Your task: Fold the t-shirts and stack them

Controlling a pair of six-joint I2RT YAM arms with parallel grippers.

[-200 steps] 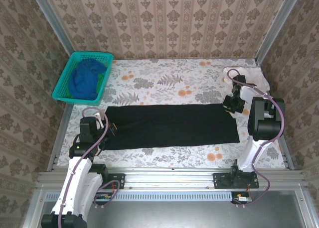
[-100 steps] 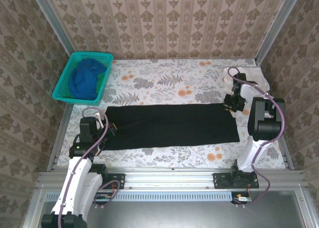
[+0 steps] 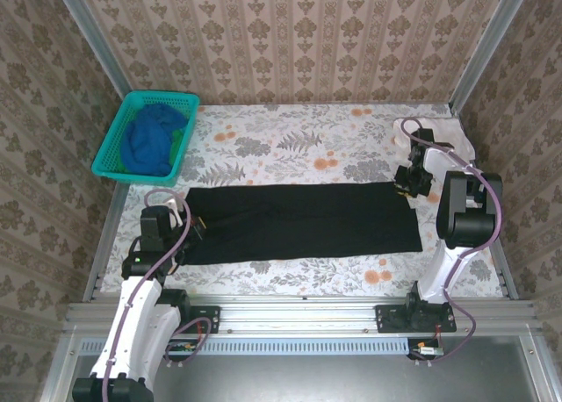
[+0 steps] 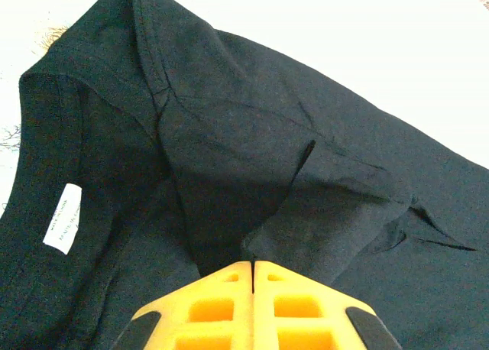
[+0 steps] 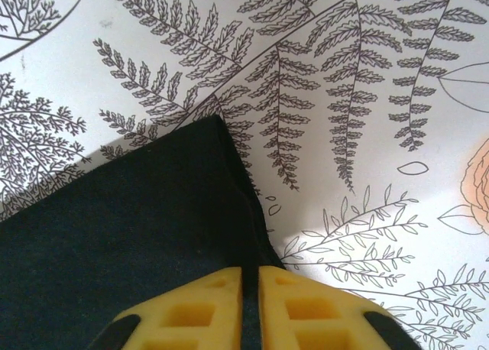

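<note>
Floral table [image 3: 290, 147]; left hand clamped tight on black t-shirt [image 3: 299, 222], right hand closing at its corner.

- Black t-shirt [image 3: 299, 222]: matt knit cloth with a fine grain. It is creased and ridged at the left end and lies flat and smooth at the right, with a stitched hem.
- Label [image 4: 63, 218] on it: white, smooth, with small print.
- Table cover [image 3: 290, 147]: smooth sheet printed with ferns and orange flowers, with a faint sheen.
- Basket [image 3: 110, 139], far left: teal plastic mesh.
- Blue t-shirt [image 3: 149, 143] inside it: matt cloth, crumpled.
- Frame rails [image 3: 299, 310], near edge: grey metal, dull.
- Walls [image 3: 290, 33]: matt, patterned like wallpaper.
- Left gripper [image 4: 253, 267] and right gripper [image 5: 250, 272]: yellow moulded plastic, matt, with square pockets.
</note>
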